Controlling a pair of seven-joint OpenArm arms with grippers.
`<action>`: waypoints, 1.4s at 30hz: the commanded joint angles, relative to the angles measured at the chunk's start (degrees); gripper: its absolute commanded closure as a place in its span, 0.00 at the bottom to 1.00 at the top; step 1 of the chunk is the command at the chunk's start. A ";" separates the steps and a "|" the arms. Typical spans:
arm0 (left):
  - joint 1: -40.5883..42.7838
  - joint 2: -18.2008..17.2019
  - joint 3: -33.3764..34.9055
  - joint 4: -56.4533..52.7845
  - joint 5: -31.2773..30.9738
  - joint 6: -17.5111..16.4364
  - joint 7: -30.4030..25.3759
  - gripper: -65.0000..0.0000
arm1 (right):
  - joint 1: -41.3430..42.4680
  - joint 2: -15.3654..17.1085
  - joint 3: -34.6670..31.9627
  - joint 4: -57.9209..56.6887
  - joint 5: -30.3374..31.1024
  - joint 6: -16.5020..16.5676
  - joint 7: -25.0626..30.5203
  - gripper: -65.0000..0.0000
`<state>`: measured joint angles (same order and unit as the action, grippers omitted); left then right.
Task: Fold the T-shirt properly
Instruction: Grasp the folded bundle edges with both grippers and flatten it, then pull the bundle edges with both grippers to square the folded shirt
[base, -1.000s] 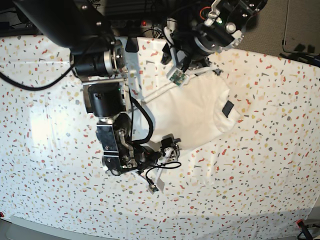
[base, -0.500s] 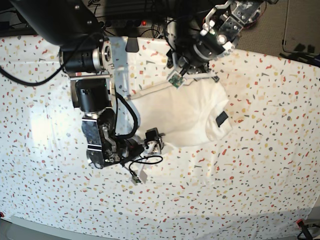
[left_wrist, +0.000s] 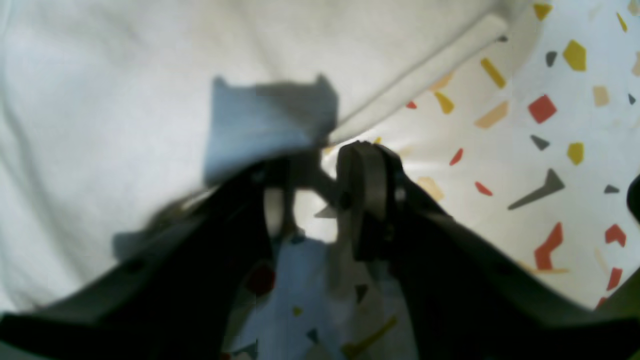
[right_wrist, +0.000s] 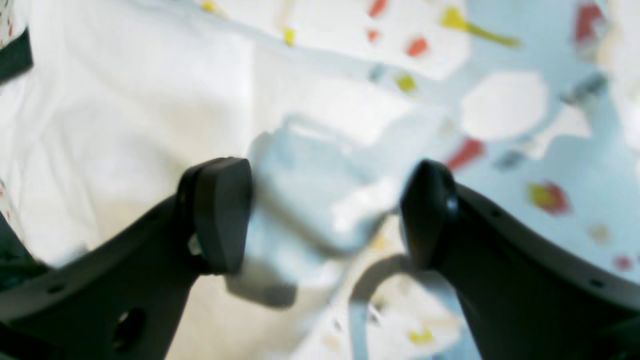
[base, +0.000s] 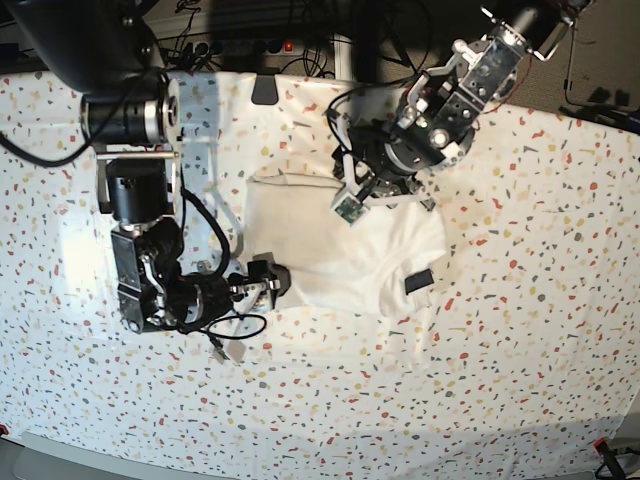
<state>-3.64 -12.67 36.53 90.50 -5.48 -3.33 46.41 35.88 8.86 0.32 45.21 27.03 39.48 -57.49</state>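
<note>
At nine o'clock in the base view we see the right gripper (base: 268, 283), jaws wide apart and empty, at the shirt's (base: 330, 240) left edge. The folded shirt lies mid-cloth (base: 520, 330). At one o'clock, the left gripper (left_wrist: 312, 200) hangs narrowly parted over the hem, gripping nothing.

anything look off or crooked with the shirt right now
Somewhat. The T-shirt lies folded but skewed: its edges run at a slant and the corner by the black neck label juts out unevenly. No tear or stain shows.
</note>
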 joint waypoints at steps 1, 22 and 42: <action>-1.31 -0.87 -0.50 -0.15 4.00 2.05 1.46 0.69 | 2.12 0.90 0.13 1.62 1.88 0.52 -0.31 0.30; -8.28 -0.72 -0.50 -3.82 3.98 4.42 -1.05 0.69 | 1.27 9.16 0.13 2.95 19.56 0.52 -7.43 0.30; -7.98 -1.05 -0.48 -4.00 10.12 4.37 -2.14 0.69 | 1.88 2.25 0.13 2.93 18.86 0.52 -16.76 0.30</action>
<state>-10.48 -13.52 36.34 85.65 4.27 0.75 45.34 35.59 10.83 0.32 47.11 44.97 39.70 -75.18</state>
